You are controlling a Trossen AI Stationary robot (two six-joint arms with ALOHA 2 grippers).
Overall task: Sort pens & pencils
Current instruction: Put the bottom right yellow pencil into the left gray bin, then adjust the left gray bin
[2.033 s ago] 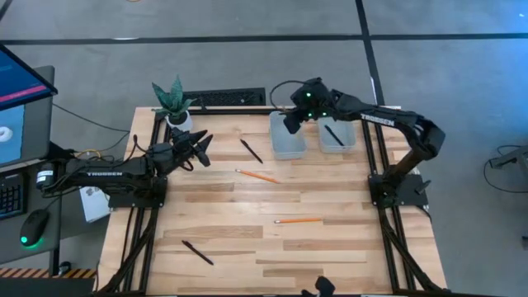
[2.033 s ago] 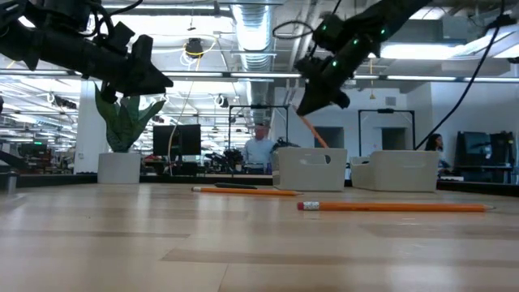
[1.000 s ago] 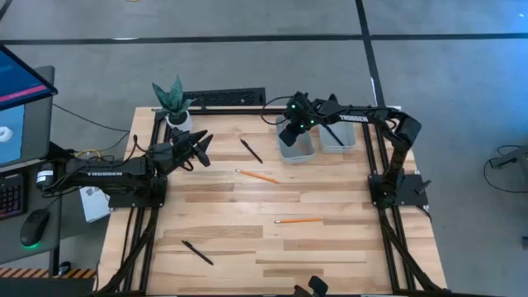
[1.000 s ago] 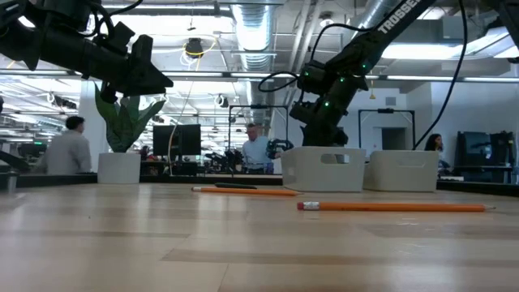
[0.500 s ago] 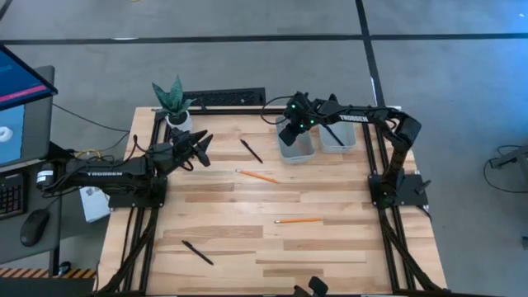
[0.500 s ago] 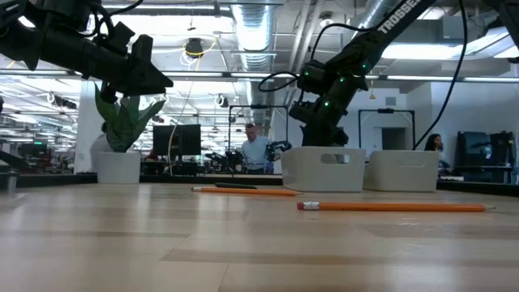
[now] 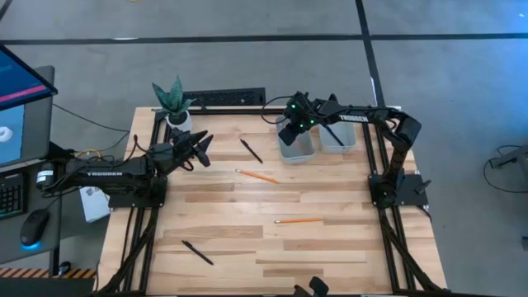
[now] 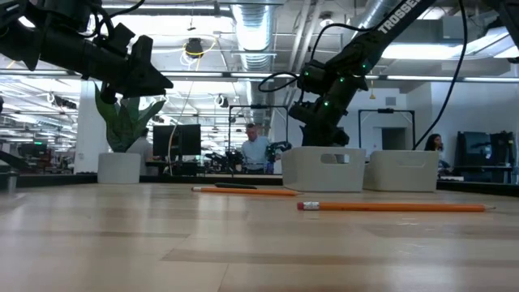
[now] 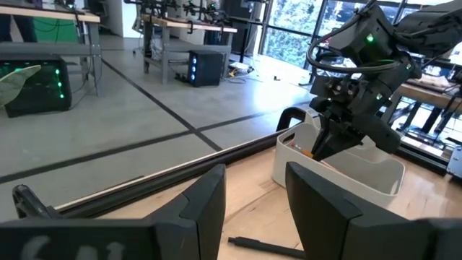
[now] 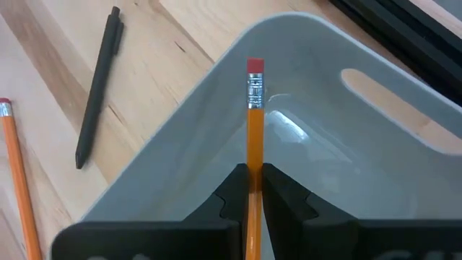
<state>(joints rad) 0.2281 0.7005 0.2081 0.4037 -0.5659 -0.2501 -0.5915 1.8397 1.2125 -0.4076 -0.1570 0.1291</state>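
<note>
Near edge of the table (image 7: pixel 330 247): one black pen (image 7: pixel 197 252) lying loose toward the left-front corner. Further in, an orange pencil (image 7: pixel 299 220) flat on the wood right of centre, eraser end pointing left in the low view. Mid-table: second pencil (image 7: pixel 256 176) lying at a slight angle, with another black pen (image 7: pixel 251 150) just behind it, not touching. Left gripper (image 7: pixel 202 148) hangs above the table's left side near the potted plant (image 7: pixel 174 101), fingers (image 9: pixel 206 206) parted with a clear gap, nothing between them. Far side: two pale bins side by side. Right gripper (image 7: pixel 288 132) sits down in the left bin (image 7: pixel 297 150), fingers pinched on a third pencil (image 10: pixel 254 137); wrist view shows the pencil sticking out past the fingertips, red eraser end forward, over the bin's interior. Can't tell whether the pencil touches the bin floor. Right bin (image 7: pixel 338 140) has a black pen (image 7: pixel 333 134) lying inside it. Behind the table in the low view, a person (image 8: pixel 256 151) in the room, well off.
</note>
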